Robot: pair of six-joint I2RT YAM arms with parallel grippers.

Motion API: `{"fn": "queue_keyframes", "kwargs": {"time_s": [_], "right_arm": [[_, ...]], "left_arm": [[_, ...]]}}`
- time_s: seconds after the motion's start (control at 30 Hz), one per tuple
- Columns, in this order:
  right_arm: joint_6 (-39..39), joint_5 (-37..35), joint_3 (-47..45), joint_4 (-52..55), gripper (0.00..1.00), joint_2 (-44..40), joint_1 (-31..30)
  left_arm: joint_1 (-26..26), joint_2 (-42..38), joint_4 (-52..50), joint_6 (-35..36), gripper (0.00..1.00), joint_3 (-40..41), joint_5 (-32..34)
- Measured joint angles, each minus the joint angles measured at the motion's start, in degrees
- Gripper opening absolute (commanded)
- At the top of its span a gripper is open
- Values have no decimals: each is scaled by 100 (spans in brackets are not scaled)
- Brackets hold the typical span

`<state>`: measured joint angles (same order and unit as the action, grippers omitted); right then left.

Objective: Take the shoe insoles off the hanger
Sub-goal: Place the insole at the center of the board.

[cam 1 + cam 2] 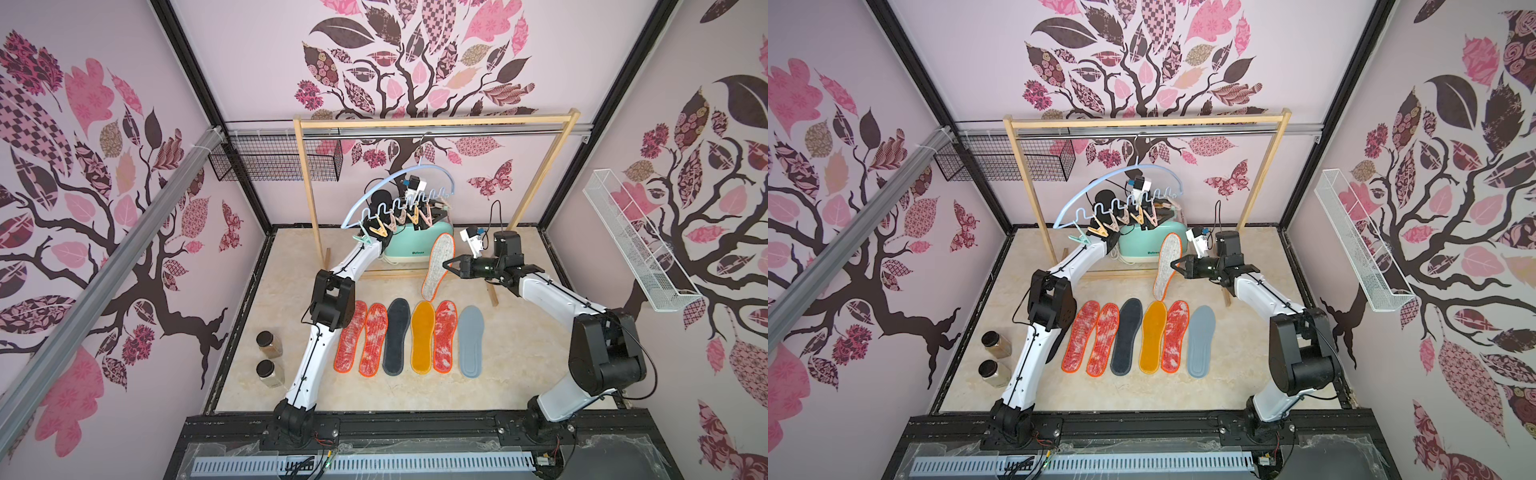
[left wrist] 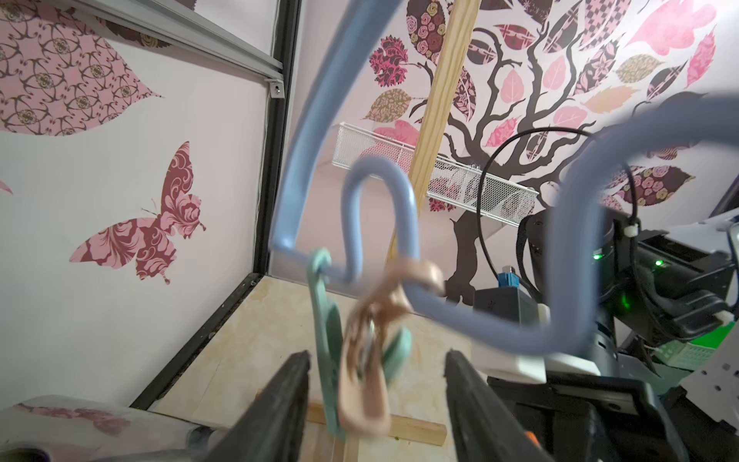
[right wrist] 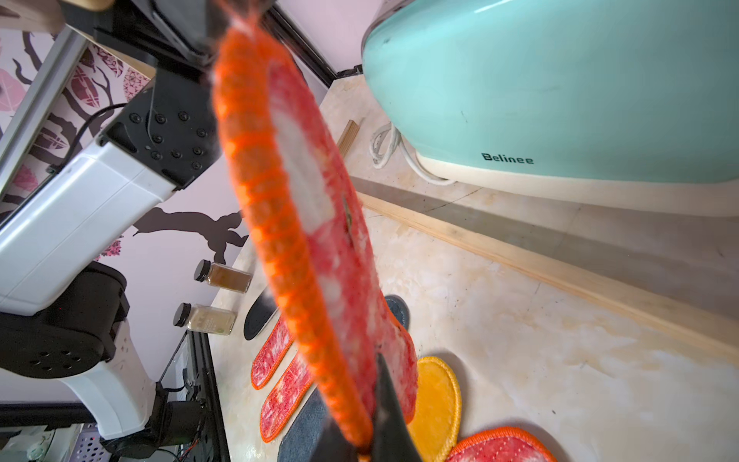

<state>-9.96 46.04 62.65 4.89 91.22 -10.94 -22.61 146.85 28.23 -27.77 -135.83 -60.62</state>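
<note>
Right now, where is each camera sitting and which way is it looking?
Both top views: high at the front, looking down at the floor; the left arm and right arm show.
Left wrist: on the left arm, facing the hanger and beige clothespin; the open left pincer shows.
Right wrist: on the right arm, facing down along the red insole toward the floor; the shut right pincer and the left arm show.
Shared: top views and right wrist both see the yellow insole and mint appliance.
</note>
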Motion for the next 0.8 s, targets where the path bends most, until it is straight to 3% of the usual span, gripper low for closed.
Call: {"fn": "queue_keyframes", "kwargs": {"time_s": [0.27, 0.57, 0.8], "right_arm": [[-122, -229, -136, 42, 0, -321, 26], [-127, -483, -466, 505, 0, -728, 26], [-63, -1126, -463, 1403, 0, -1572, 28]], "left_arm": [[63, -382, -9, 87, 87, 964, 105], [146, -1353, -179, 527, 88, 2702, 638], [205, -2555, -415, 702, 87, 4695, 1786]]}}
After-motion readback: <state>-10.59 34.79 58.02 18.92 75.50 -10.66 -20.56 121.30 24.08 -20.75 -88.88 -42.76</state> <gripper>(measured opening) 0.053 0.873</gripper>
